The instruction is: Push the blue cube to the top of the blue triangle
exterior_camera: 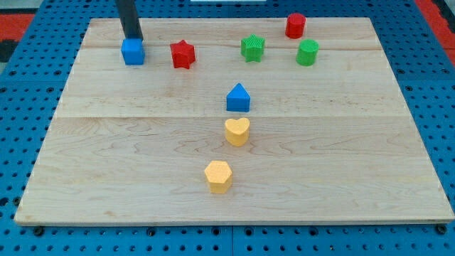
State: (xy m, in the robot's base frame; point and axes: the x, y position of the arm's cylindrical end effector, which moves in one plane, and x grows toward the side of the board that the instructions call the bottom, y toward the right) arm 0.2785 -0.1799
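Observation:
The blue cube (133, 52) sits near the board's top left. My tip (132, 38) is right behind it, touching or almost touching its top edge, with the dark rod rising out of the view's top. The blue triangle (238, 98) stands near the middle of the board, well to the right of and below the cube.
A red star (183, 54) lies just right of the cube. A green star (252, 48), a green cylinder (307, 52) and a red cylinder (296, 25) sit at the top right. A yellow heart (237, 131) and a yellow hexagon (218, 176) lie below the triangle. The wooden board (106, 163) rests on a blue pegged surface.

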